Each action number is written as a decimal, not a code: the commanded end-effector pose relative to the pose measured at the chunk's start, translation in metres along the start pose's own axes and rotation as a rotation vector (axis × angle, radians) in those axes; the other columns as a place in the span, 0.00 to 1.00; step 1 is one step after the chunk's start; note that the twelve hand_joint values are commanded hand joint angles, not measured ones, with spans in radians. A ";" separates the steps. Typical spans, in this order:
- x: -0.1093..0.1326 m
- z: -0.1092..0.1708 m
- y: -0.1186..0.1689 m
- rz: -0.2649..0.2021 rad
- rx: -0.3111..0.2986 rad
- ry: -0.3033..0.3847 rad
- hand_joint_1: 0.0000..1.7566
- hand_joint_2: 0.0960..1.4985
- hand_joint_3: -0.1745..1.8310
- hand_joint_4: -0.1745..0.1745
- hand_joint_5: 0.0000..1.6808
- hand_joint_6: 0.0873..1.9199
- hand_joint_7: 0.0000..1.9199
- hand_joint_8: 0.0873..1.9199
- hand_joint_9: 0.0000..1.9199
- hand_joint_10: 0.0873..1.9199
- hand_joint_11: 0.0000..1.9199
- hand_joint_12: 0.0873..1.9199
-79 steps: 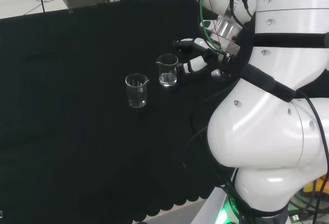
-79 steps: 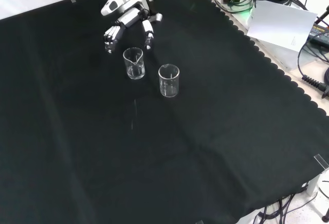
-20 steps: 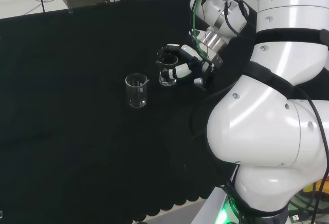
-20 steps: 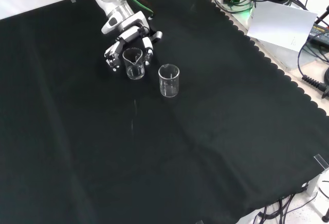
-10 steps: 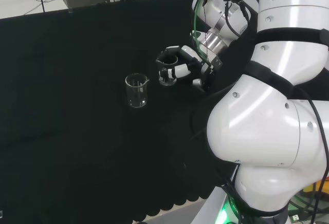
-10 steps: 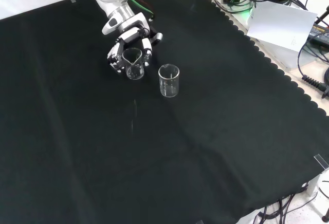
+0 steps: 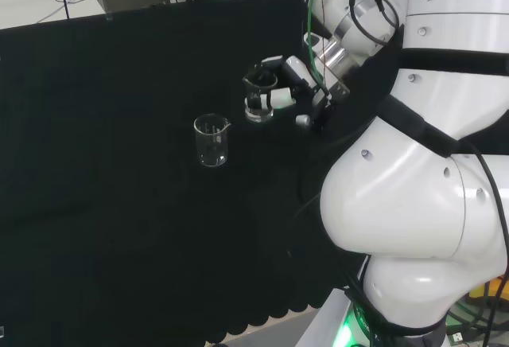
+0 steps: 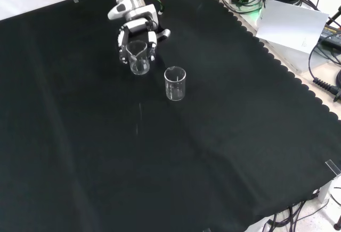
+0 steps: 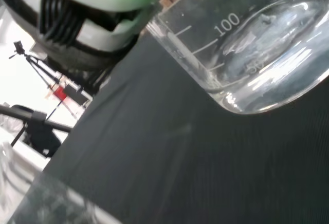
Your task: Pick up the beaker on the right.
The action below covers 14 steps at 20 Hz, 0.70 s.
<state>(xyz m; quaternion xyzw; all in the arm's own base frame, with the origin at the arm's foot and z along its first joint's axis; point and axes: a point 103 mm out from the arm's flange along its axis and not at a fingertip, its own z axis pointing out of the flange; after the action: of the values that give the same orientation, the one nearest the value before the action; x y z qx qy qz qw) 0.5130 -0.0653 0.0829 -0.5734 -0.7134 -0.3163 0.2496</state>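
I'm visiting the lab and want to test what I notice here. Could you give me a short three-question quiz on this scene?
1. True or false: the hand has its fingers curled round a beaker.
2. How many beakers show in the front view?
3. In the head view, the free beaker stands: A) left of the held one, B) right of it, C) inside it.

Key
1. True. In the head view the fingers wrap the held beaker.
2. Two: one in the hand, one free on the black cloth.
3. A.
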 end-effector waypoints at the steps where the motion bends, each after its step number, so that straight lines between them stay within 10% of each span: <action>1: 0.024 -0.048 0.000 -0.048 -0.044 -0.206 0.64 0.48 0.28 1.00 0.81 0.18 0.86 0.02 0.87 0.00 0.80 0.28; 14: 0.066 -0.081 -0.030 -0.049 0.129 -0.363 0.65 0.44 0.35 0.93 0.79 0.24 0.90 0.00 0.91 0.00 0.81 0.26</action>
<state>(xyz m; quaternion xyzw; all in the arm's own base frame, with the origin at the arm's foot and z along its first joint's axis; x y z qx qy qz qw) 0.4917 -0.0889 0.1631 -0.5832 -0.7678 -0.2179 0.1510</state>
